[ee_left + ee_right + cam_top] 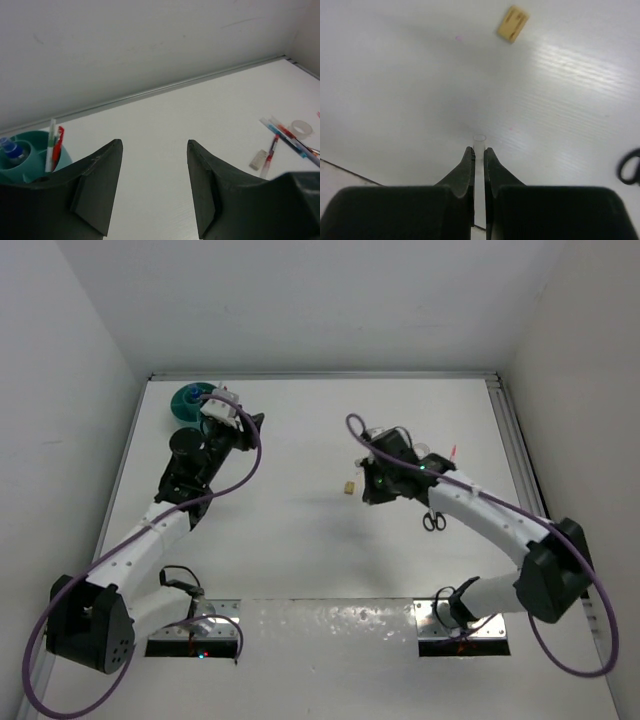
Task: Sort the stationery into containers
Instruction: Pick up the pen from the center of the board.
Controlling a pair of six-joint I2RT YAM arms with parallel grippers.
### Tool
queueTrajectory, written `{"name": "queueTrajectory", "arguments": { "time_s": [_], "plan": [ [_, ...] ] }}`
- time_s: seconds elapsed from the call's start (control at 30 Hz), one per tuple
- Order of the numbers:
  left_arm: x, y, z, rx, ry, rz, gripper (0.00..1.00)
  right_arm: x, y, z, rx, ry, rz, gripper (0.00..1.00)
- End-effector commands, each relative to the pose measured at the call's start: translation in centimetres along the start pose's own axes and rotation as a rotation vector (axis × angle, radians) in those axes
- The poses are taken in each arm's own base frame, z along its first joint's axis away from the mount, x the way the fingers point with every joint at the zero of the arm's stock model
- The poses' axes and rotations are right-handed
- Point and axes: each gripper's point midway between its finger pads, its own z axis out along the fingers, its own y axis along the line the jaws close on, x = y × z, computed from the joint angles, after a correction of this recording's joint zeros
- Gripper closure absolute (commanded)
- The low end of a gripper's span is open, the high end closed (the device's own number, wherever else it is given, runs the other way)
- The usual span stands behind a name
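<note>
My left pincer is wide apart and holds nothing. It hangs just beside the teal tub, which sits in the far left corner of the tabletop. In the tub I see a blue-capped bottle, a white pen and a red pen, all standing up. My right pincer is near the middle of the tabletop, squeezed narrow on a thin pen. The tan eraser lies near it. The scissors lie closer to the right edge. More pens and the tape roll lie toward that edge too.
</note>
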Motion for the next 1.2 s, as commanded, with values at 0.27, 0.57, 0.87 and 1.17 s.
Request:
{"name": "queueTrajectory", "arguments": {
  "time_s": [0.27,0.57,0.87,1.17],
  "plan": [
    [2.4,-4.2,0.1,0.218,0.073,0.065,0.48,-2.7,-11.4,-4.6,0.144,0.044,0.346,1.00],
    [7.0,-12.8,7.0,0.401,0.366,0.050,0.49,-3.0,-19.8,-5.1,0.205,-0.118,0.693,1.00],
    [9.7,-29.1,17.4,0.580,0.458,-0.097,0.52,0.7,-27.6,-9.2,0.502,-0.291,0.967,1.00],
    [9.8,-40.7,20.4,0.631,0.305,-0.340,0.47,0.3,-30.8,-14.1,0.671,-0.501,1.132,1.00]
  ]
}}
